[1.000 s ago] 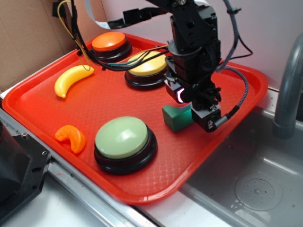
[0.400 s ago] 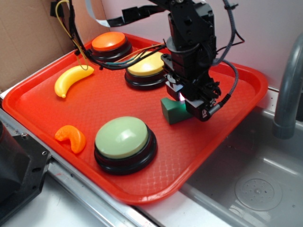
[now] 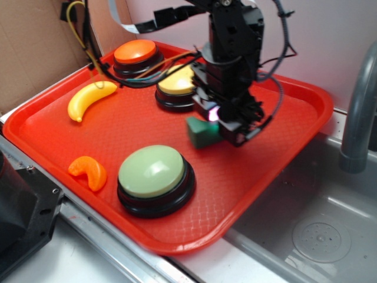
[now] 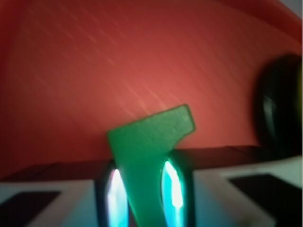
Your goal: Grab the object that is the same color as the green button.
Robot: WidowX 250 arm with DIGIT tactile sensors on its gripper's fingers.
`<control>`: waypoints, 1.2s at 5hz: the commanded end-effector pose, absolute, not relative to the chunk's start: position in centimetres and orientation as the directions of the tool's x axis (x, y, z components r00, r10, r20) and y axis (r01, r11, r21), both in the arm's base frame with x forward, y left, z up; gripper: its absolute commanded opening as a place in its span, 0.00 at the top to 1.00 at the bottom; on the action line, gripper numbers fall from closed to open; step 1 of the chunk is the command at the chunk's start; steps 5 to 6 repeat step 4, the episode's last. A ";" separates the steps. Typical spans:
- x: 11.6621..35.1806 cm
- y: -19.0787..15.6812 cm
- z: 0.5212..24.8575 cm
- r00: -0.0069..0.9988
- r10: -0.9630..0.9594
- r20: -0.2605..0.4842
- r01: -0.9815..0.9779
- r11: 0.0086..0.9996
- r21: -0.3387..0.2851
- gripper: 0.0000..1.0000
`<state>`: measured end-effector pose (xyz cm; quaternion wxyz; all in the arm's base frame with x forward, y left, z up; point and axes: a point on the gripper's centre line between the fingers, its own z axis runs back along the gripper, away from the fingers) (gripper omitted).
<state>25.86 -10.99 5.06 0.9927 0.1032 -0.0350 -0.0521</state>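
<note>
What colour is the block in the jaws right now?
Dark green; the block shows best in the wrist view, pinched between the jaws.

End effector (image 3: 217,127) clamped, pointing down

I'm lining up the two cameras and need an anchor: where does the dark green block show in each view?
Exterior: the dark green block sits mid-frame, right of centre, at the hand, below the yellow button.
Wrist: the block is bottom centre, pinched between the two lit fingers.
Shared landmark: the red tray, filling the background in the wrist view.
</note>
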 end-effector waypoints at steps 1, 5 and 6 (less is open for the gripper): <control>25.9 -9.4 15.2 0.984 -0.062 0.168 0.033 0.985 0.171 1.00; 22.8 -5.0 22.3 0.980 0.098 0.171 -0.143 0.952 0.271 1.00; 22.8 -5.0 22.3 0.980 0.098 0.171 -0.143 0.952 0.271 1.00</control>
